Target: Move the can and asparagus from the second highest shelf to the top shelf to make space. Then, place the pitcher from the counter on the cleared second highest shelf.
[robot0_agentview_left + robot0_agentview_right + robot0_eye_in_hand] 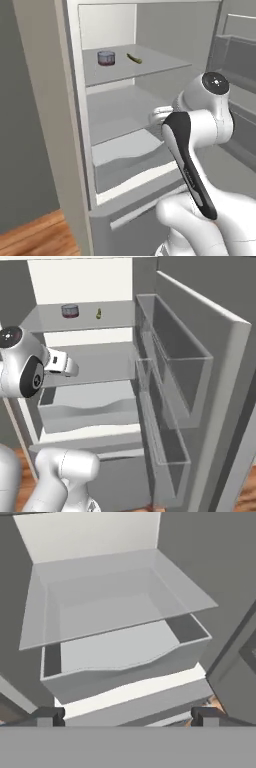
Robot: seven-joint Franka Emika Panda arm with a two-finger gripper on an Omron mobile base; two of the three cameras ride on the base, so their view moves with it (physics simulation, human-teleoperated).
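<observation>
The can [106, 58] and asparagus [134, 58] lay apart on the top shelf [150, 67]; below that shelf, the hand [125, 716] stood wide open, empty.

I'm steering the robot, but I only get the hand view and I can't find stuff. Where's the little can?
Observer: The can stands on the top shelf, one level above the shelf your camera faces.
Operator: Is the green stick up there too?
Observer: Yes. The asparagus lies on that same shelf, to the right of the can and not touching it.
Operator: So where's my hand?
Observer: The gripper hovers open and empty, just in front of the second highest shelf, lower than the can.
</observation>
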